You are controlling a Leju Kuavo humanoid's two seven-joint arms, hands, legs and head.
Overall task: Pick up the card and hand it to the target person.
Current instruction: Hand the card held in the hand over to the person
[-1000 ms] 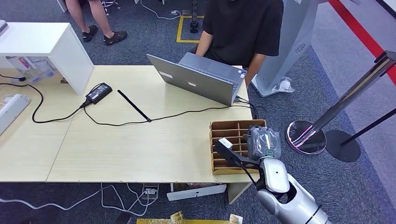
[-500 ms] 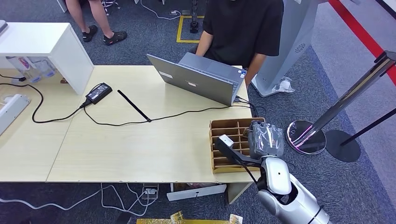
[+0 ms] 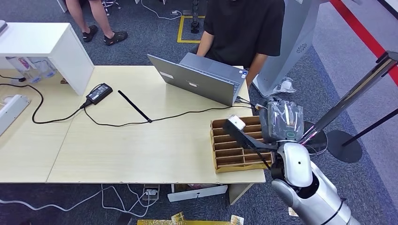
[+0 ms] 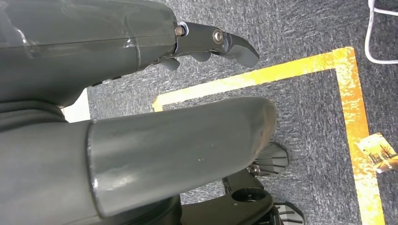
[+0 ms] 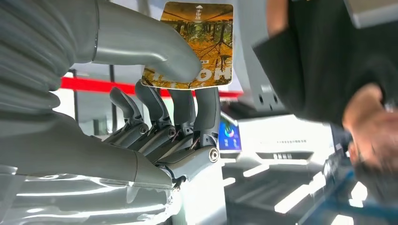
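Note:
The card (image 5: 197,42), printed with an autumn forest picture, is pinched between the thumb and fingers (image 5: 187,108) of my right hand (image 5: 155,93). In the head view my right hand (image 3: 281,121), wrapped in clear plastic, is raised above the far right corner of the brown divided box (image 3: 234,150). It faces the person in a black shirt (image 3: 244,28), who sits behind the grey laptop (image 3: 202,79). That person's black sleeve (image 5: 338,56) and forearm (image 5: 371,126) appear beyond the card. My left hand (image 4: 141,117) hangs over the carpet, holding nothing, fingers apart.
A black power adapter (image 3: 99,93) and its cable (image 3: 122,124) lie across the beige table (image 3: 117,150). A white shelf unit (image 3: 47,44) stands at the far left. A stanchion base (image 3: 309,137) and pole stand right of the table. Another person's legs (image 3: 96,21) are at the far left.
My right hand has risen out of the divided box and moved away toward the seated person, carrying the card. The table's things have not moved.

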